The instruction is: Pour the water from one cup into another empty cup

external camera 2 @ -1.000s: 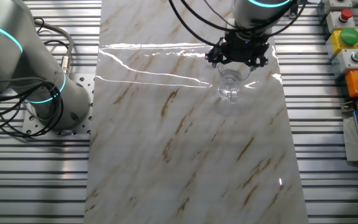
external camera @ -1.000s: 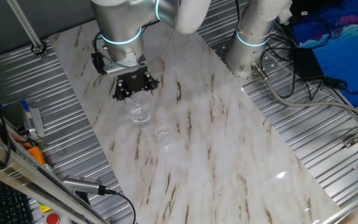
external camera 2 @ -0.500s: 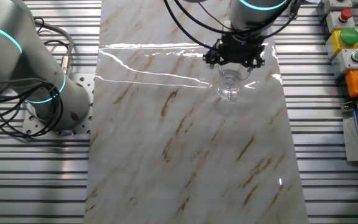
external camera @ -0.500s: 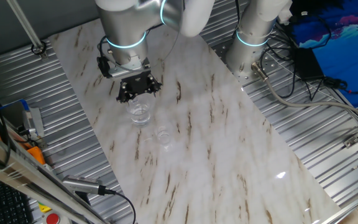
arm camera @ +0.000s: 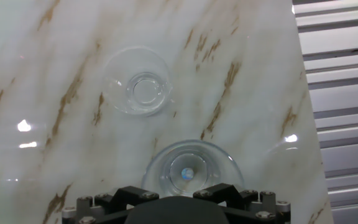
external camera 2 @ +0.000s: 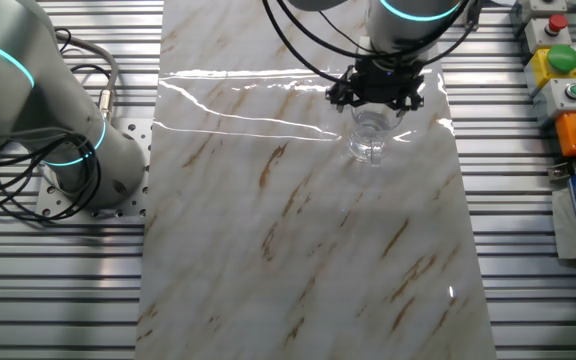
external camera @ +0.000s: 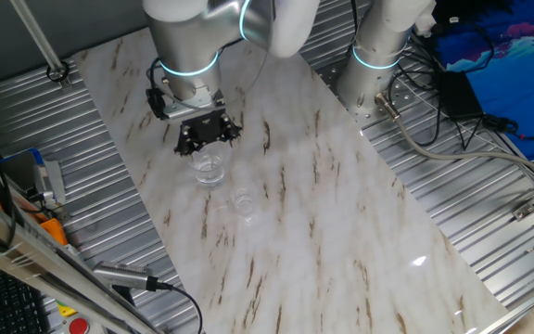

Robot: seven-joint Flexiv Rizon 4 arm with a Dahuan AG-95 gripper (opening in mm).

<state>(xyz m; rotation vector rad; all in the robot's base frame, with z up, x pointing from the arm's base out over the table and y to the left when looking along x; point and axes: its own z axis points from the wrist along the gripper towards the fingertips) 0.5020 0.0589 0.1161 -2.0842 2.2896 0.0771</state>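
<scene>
One fixed view: tool (external camera: 207, 136) hovering over larger tumbler (external camera: 209, 168); smaller cup (external camera: 243, 202) sitting near it on desk (external camera: 341, 232).
Other fixed view: tumbler standing ungrasped.
Hand view: nothing poured yet; tool spread unclear.

The arm (external camera: 193, 28) at the upper left of one fixed view is a thick, smooth silver-grey tube with white shells, ringed by a glowing cyan band above the wrist. Below the band sits a silver-grey block with a small cable loop, then the black gripper (external camera: 207, 133), angular and spidery. In the hand view the gripper (arm camera: 178, 202) fills the lower edge as a dark housing studded with small silver screws. Black cables trail from the arm in the other fixed view
</scene>
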